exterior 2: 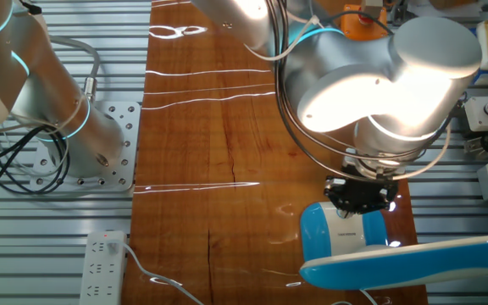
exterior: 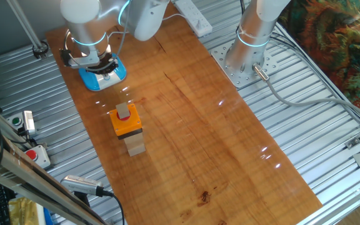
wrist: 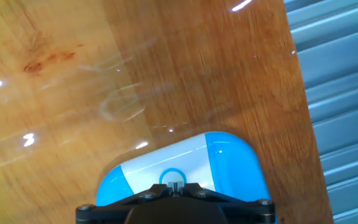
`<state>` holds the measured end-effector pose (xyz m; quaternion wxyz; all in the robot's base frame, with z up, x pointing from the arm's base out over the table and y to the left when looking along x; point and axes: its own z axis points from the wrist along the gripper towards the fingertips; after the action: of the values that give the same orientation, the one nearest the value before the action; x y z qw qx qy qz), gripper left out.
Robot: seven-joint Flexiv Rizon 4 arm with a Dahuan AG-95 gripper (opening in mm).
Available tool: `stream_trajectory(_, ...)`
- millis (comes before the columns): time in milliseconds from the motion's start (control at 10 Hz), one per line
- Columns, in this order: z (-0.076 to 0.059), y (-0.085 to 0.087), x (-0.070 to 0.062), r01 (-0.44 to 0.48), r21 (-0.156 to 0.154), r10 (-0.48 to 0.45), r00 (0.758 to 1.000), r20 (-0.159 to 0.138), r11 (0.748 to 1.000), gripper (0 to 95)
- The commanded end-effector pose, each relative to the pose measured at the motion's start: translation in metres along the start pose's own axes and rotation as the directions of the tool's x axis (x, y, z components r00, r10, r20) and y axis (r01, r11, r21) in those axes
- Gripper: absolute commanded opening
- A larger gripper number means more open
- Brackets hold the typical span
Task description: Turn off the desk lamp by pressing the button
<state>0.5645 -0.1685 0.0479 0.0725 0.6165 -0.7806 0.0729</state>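
The desk lamp's base [exterior: 112, 76], white on top with a bright blue rim, sits at the far left corner of the wooden table. It also shows in the other fixed view [exterior 2: 335, 235] and the hand view [wrist: 229, 163]. My gripper [exterior: 100, 66] hangs straight over the base, fingers pointing down. In the hand view the gripper [wrist: 175, 184] has its fingertips shut together. They sit right at the button [wrist: 168, 178], a small pale spot inside a blue ring, and cover only its lower edge. The lamp's blue-rimmed head [exterior 2: 413, 257] stretches across the other fixed view's bottom right.
An orange box with a red cap [exterior: 125, 120] stands on a wooden block [exterior: 134, 145] mid-table. A grey box with a red knob [exterior: 35, 155] sits left of the table. A second arm's base [exterior: 247, 61] and a power strip [exterior 2: 104, 258] lie beside the board. The table edge [wrist: 297, 106] is close.
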Motion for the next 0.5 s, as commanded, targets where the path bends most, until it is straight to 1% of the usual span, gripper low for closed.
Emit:
stream_trajectory(100,0.0003,0.0004,-0.0010,0.024,-0.007,-0.023,0.999,0.024,1.000,0.0)
stream_trajectory(300,0.0009,0.0008,-0.0022,0.045,-0.009,-0.044,0.998,0.035,0.999,0.0)
stream_trajectory(500,0.0014,0.0016,-0.0039,0.070,-0.007,-0.070,0.997,0.038,0.998,0.0)
